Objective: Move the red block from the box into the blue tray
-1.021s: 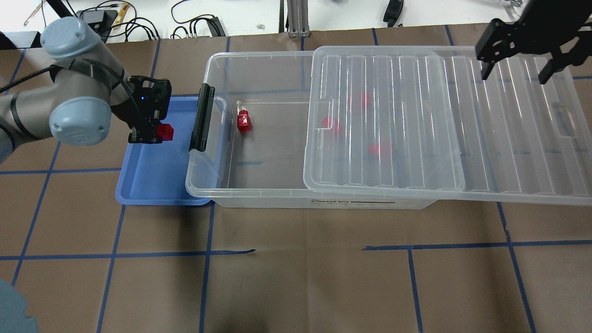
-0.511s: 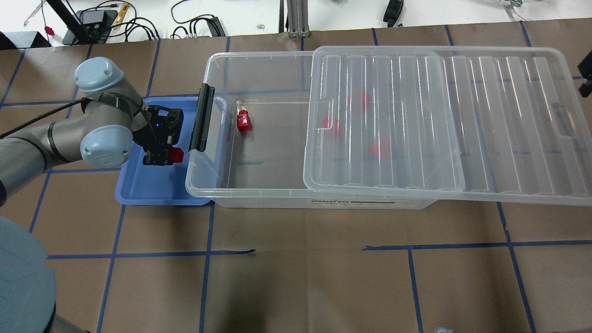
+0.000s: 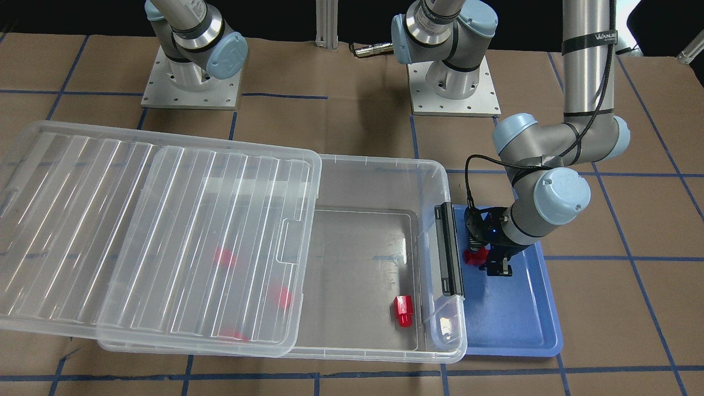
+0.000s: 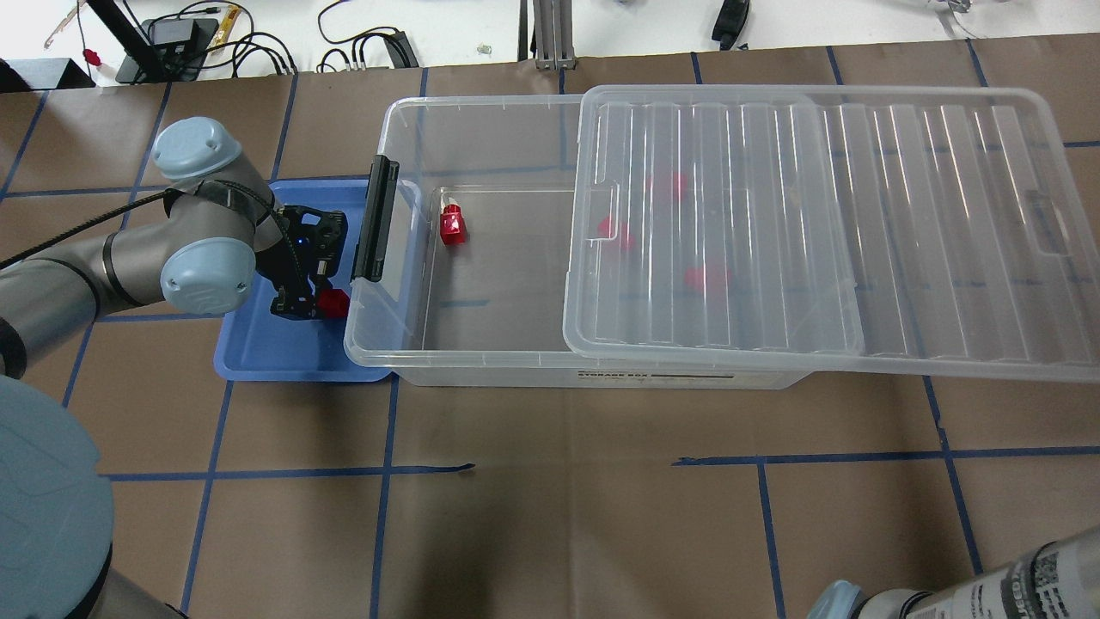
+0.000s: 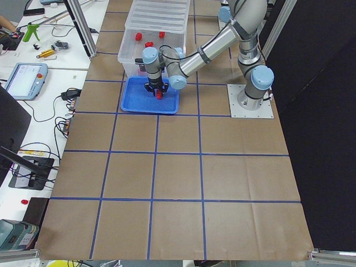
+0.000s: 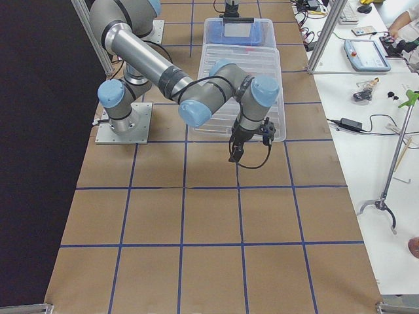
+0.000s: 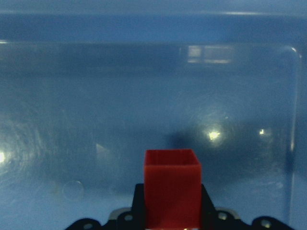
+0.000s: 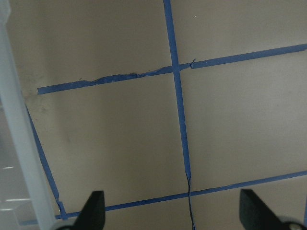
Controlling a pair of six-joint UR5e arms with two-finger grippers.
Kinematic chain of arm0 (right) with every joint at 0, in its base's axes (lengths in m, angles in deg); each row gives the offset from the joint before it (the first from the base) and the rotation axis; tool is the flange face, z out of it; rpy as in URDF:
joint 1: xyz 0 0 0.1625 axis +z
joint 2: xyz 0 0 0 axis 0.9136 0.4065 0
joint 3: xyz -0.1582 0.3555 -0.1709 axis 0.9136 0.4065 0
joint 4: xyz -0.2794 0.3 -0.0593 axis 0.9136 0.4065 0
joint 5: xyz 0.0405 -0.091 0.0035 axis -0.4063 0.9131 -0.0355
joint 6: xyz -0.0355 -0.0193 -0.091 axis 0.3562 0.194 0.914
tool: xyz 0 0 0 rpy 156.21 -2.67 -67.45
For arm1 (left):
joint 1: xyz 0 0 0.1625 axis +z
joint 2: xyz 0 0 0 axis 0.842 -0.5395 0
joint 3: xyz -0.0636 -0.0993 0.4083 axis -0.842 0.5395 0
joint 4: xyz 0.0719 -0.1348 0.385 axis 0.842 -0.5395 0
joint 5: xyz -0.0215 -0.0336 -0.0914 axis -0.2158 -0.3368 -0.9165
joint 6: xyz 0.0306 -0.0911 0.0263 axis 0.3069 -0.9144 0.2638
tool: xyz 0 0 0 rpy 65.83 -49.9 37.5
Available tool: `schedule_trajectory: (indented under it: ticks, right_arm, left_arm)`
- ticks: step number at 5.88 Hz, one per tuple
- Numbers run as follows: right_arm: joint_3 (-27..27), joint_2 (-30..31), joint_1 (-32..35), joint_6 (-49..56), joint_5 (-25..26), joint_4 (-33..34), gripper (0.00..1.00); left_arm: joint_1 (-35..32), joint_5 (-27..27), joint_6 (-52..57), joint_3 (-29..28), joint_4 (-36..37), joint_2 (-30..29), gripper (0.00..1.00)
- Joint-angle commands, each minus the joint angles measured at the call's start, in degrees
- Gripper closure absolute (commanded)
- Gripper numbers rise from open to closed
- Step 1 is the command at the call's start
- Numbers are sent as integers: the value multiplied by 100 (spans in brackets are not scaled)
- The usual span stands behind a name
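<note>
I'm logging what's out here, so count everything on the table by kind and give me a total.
Red blocks: 5 (held block in the left tool, loose block in the box, three blurred blocks under the lid)
Blue tray: 1
Box: 1
Lid: 1
Total: 8

Silver arm tubes [image 3: 586, 66], pale-blue joint caps [image 3: 561, 196], black cable [image 3: 466, 179], black left claw [image 3: 481, 259].

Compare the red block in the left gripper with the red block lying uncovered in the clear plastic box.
The gripped red block is clamped by the left gripper; the boxed red block lies free. The first rests in the blue plastic tray; the second is in the clear box. Both are red.
</note>
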State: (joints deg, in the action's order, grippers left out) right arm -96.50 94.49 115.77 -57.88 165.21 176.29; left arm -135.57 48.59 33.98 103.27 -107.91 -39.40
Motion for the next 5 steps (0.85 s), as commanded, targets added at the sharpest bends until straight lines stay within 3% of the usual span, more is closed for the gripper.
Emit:
schedule_trajectory:
  ticks: [1, 2, 4, 5]
  right_arm:
    - [-513, -21, -44, -14, -62, 47, 0]
    - [-691, 119, 16, -75, -115, 135, 0]
    - [-780, 287, 69, -172, -272, 48, 0]
    - [-868, 287, 148, -163, -317, 56, 0]
  left_arm:
    - [-18, -2, -63, -82, -218, 70, 14]
    - [-96, -2, -211, -344, -690, 279, 13]
    - [-315, -54, -650, -1212, -2453, 893, 12]
    - [-612, -54, -1192, -1486, -2792, 1166, 12]
